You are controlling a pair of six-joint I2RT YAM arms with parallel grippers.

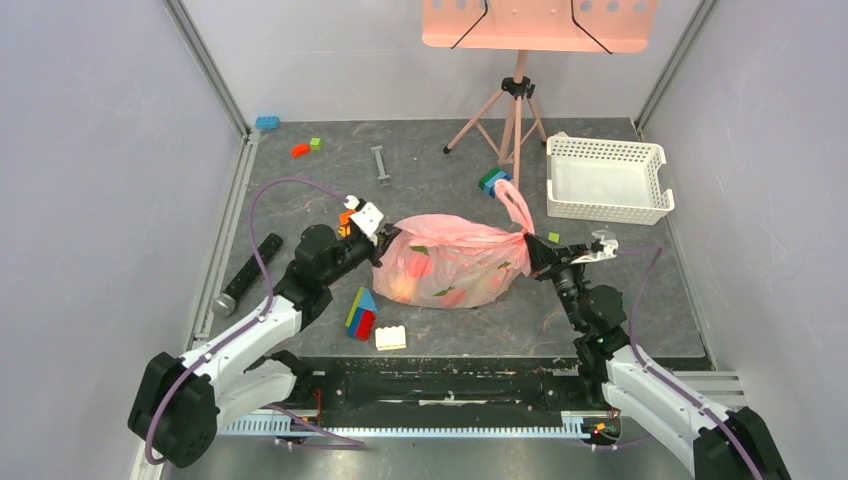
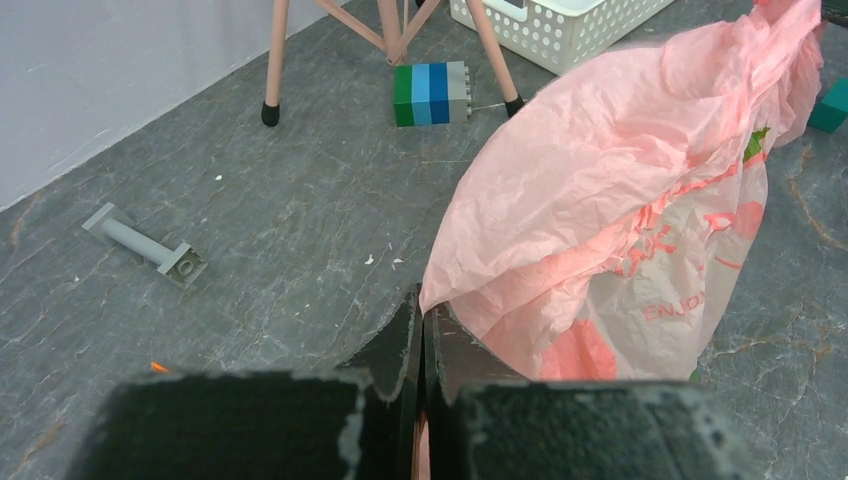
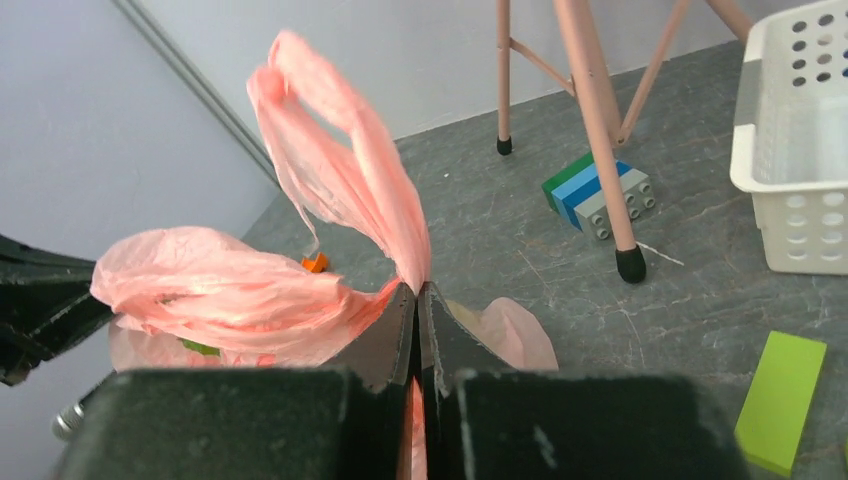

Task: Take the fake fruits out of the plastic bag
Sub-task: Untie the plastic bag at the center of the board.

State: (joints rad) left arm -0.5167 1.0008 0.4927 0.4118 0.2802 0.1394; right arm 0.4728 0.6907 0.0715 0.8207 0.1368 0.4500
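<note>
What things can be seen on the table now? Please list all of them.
bag: one, pink, table centre, gripped at both ends
fruits: number unclear, dim coloured shapes, inside the bag
basket: one, white, back right
tripod: one, pink, back centre
building blocks: several, mixed colours, scattered around the bag
bar: one, black, left side
left gripper: shut on the bag's left end
right gripper: shut on the bag near its handles

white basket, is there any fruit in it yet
No, seen from above the white basket holds nothing, and the fake fruits show through the pink bag.
</note>
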